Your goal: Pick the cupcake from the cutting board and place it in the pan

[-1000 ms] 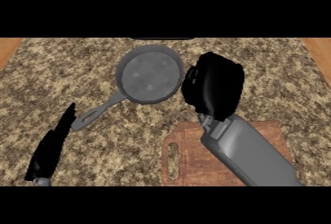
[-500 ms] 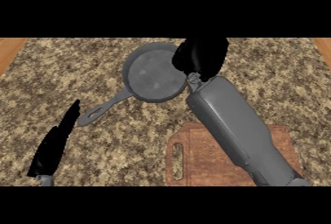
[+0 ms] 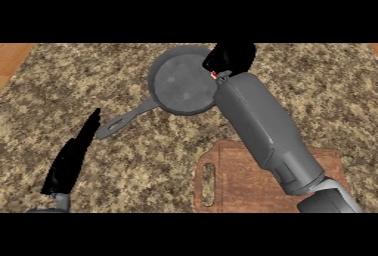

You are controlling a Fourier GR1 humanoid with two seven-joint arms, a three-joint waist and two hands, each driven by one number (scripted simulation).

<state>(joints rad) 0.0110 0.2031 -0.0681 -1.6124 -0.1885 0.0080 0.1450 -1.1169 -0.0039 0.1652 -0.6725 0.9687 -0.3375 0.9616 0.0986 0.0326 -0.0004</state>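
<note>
The grey pan [image 3: 177, 82] lies at the back centre of the counter, its handle pointing to the lower left. My right hand [image 3: 230, 57] hangs over the pan's right rim with its fingers curled. A small red and white bit of the cupcake [image 3: 215, 75] peeks out below the hand; the rest is hidden. The wooden cutting board [image 3: 240, 187] lies at the lower right, partly covered by my right forearm, and no cupcake shows on it. My left hand [image 3: 70, 155] rests open at the lower left, fingers straight.
The speckled stone counter [image 3: 111, 65] fills the view. A strip of wood [image 3: 11, 60] shows at the far left edge. The pan's handle [image 3: 125, 120] ends close to my left hand's fingertips.
My right hand has moved from above the cutting board up and away to the pan's right rim, forearm stretching out. The left hand has stayed still.
</note>
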